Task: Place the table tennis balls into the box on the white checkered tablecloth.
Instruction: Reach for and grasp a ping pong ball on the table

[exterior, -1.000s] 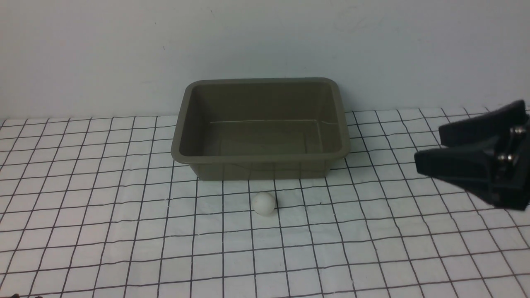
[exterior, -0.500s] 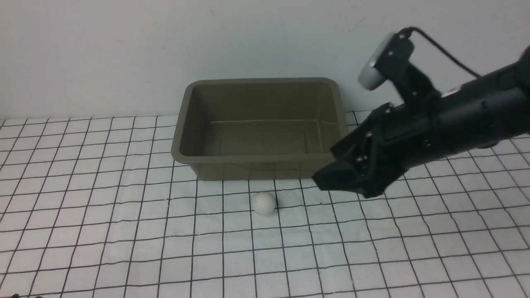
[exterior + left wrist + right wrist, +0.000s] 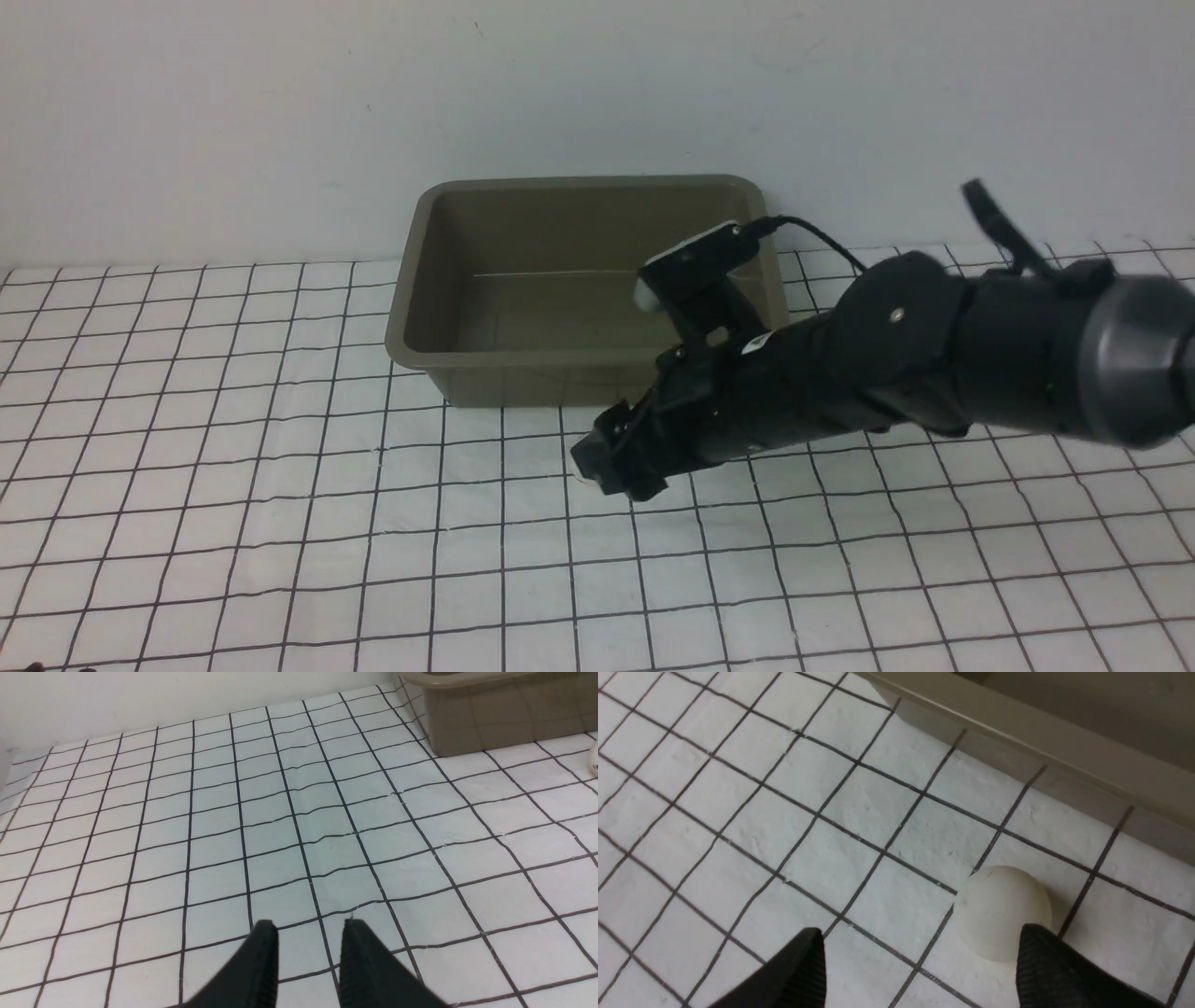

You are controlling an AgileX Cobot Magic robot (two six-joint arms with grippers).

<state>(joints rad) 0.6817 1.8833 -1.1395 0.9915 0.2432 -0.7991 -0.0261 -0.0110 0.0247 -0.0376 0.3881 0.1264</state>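
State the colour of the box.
The box is plain olive-grey, shown best in the front view.

This looks like a robotics lab bench staged for a manipulation trial; a white checkered tablecloth (image 3: 233, 523) with a ruled black grid covers the work surface from edge to edge; a plain white wall (image 3: 187, 112) stands directly behind it; a black robot arm (image 3: 934, 364) carrying a wrist camera (image 3: 695, 266) and a loose cable (image 3: 822, 243) reaches over the cloth; an olive-grey plastic box (image 3: 411, 308) sits against the wall.
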